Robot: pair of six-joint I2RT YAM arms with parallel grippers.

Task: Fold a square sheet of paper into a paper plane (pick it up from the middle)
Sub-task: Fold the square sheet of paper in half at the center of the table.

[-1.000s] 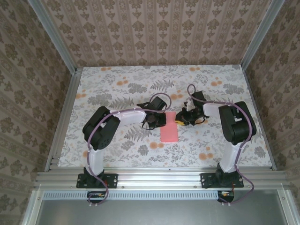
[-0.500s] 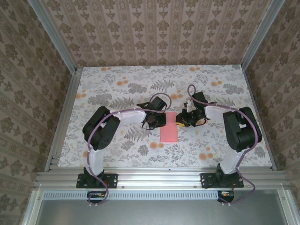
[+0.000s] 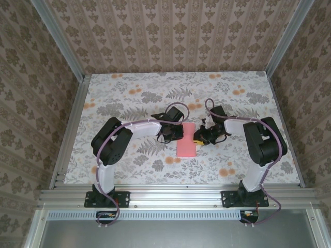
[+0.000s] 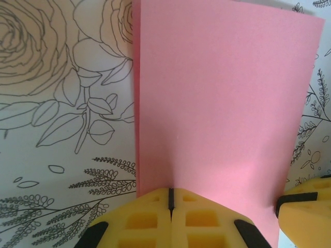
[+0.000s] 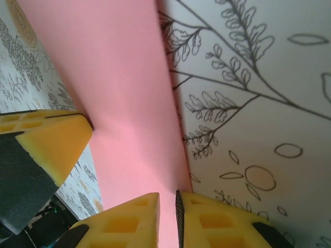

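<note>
Since a second ago only the right arm has moved: its elbow swung out toward the right wall and the right end effector slid a little nearer and closer to the paper, while the left arm and the sheet stayed put. We see the sheet of paper, salmon-pink and folded into a narrow rectangle, lying flat on the flower-print table near its middle, between the two end effectors. We mark the left end effector at the sheet's left edge. In the left wrist view its yellow pads are pressed together with only a thin seam between them, closed and sitting on the near edge of the paper. In the right wrist view the right end effector has its pads a narrow slit apart, slightly open, at the sheet's long right edge with pink showing in the slit. We cannot tell if it touches the paper. Both arms are bent at the elbow, forearms reaching inward and low over the table, wrists angled down at the sheet from opposite sides.
</note>
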